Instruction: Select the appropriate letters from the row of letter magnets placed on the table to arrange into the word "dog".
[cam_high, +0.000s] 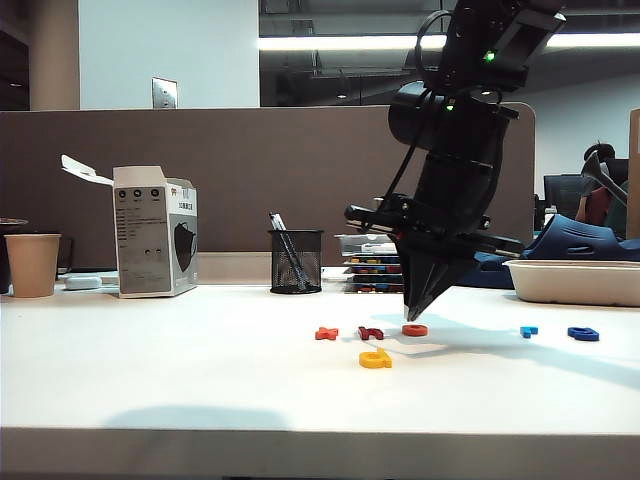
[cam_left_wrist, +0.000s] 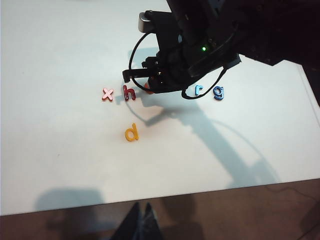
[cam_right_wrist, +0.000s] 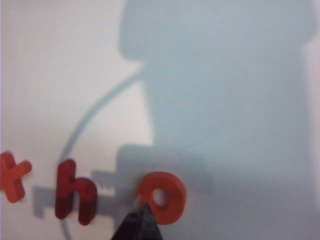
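**Jaws pinched together at the ring "o"**

My right gripper (cam_right_wrist: 141, 220) had its jaws pressed fully together, tips down at the near rim of the orange-red "o" (cam_right_wrist: 162, 196); whether they had any real hold of that rim I could not tell, since the letter lay flat on the white table (cam_high: 150, 370). My left gripper was in sight only at its fingertips, its jaws shut on nothing. The yellow "d" (cam_left_wrist: 131, 133) lay alone, nearer the front edge than the row; the dark red "h" (cam_left_wrist: 129, 93) and the orange "x" (cam_left_wrist: 107, 94) sat beside the "o"; the light blue "r" (cam_left_wrist: 199, 90) and dark blue "g" (cam_left_wrist: 218, 92) lay on the row's other side. I judged the "o" step in hand; next, it needed carrying or sliding to just beside the "d".
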